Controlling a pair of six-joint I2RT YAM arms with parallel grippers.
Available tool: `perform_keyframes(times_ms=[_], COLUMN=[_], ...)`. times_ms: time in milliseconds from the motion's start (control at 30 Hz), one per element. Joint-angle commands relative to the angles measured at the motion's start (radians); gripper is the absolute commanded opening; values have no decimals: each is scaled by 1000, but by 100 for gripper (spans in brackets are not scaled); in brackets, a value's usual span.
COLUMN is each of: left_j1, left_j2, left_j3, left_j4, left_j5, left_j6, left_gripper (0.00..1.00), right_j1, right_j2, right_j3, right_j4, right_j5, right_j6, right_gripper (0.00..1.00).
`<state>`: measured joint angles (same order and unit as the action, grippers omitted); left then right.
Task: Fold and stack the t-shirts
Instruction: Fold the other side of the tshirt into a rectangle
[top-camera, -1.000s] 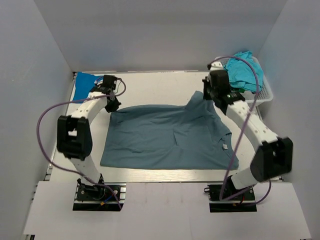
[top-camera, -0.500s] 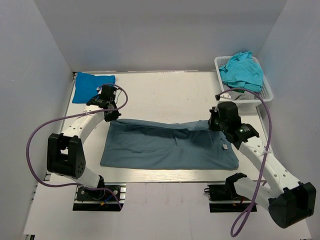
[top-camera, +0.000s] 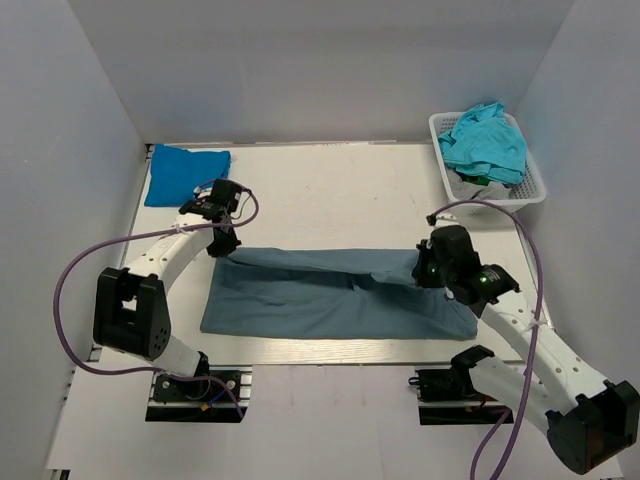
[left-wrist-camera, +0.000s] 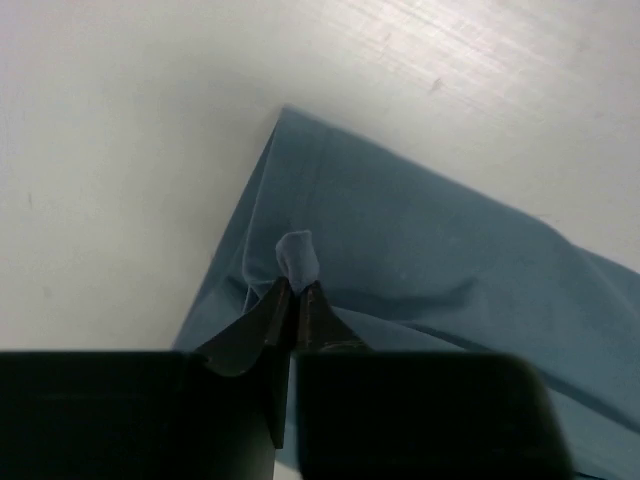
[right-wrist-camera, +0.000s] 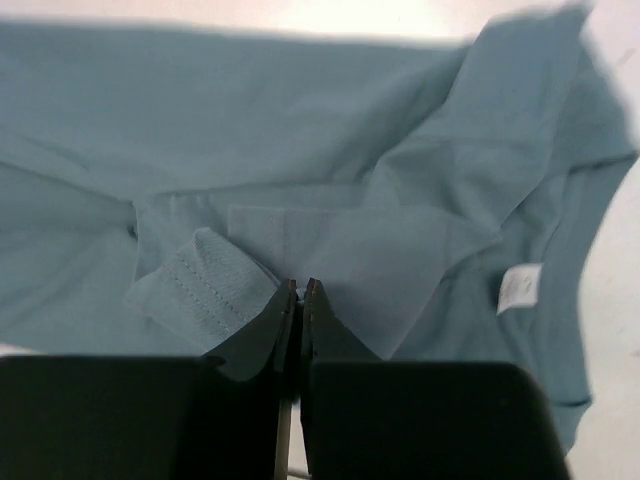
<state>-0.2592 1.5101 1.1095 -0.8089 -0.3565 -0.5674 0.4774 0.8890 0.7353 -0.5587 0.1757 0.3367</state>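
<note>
The large dusty grey-blue t-shirt (top-camera: 330, 292) lies across the middle of the table, its far half folded toward the near edge. My left gripper (top-camera: 222, 246) is shut on the shirt's far-left corner, with a nub of cloth (left-wrist-camera: 297, 258) between the fingertips. My right gripper (top-camera: 424, 270) is shut on the shirt's far-right part, pinching a fold of cloth (right-wrist-camera: 330, 250) next to a hemmed edge (right-wrist-camera: 195, 285). A white label (right-wrist-camera: 518, 287) shows at the right. A folded bright blue t-shirt (top-camera: 186, 172) lies at the far left. Turquoise t-shirts (top-camera: 486, 140) fill the basket.
A white plastic mesh basket (top-camera: 532, 186) stands at the far right corner. Grey walls close in the table on the left, back and right. Purple cables loop off both arms.
Both grippers have pulled the shirt's far edge toward the near side, so the shirt has gone from spread flat to a narrower folded band. The right arm has swung down from beside the basket.
</note>
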Motion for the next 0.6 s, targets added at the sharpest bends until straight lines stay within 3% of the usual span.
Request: perform_keyframes(times_ms=[0,67,133,200,300,400,567], left_j1=[-8,-8,-8,-8,11,2,-8], left_j2=[-30,-21,-34,-60,-116,-125,-45], left_j3=[-14,-5,-5,7,65,110,119], left_j4=[-162,-328,-438,-560,-598,-489,-278], left_j5=[-79,-137,-173,-222,-231,-181,11], left_j6=[-109,-222,-291,-380,-411,-361,-229], left_gripper=[20,49,100,100,100,100,100], right_j1=[20,21,33,40,40,33,30], right_j2=[-22,-39,-51,-93,-139,-116,25], right_j3=[-51,-91,-134,-174,-127,-54,-13], right_j4=[-73,-93,-135,-171,-191,-161,-20], right_j5=[-79,-208,-299,-395,-369,-261,-208], right_j6=[57,85,114,139,104,104,141], right_gripper=[0,35,90,90,90,90,90])
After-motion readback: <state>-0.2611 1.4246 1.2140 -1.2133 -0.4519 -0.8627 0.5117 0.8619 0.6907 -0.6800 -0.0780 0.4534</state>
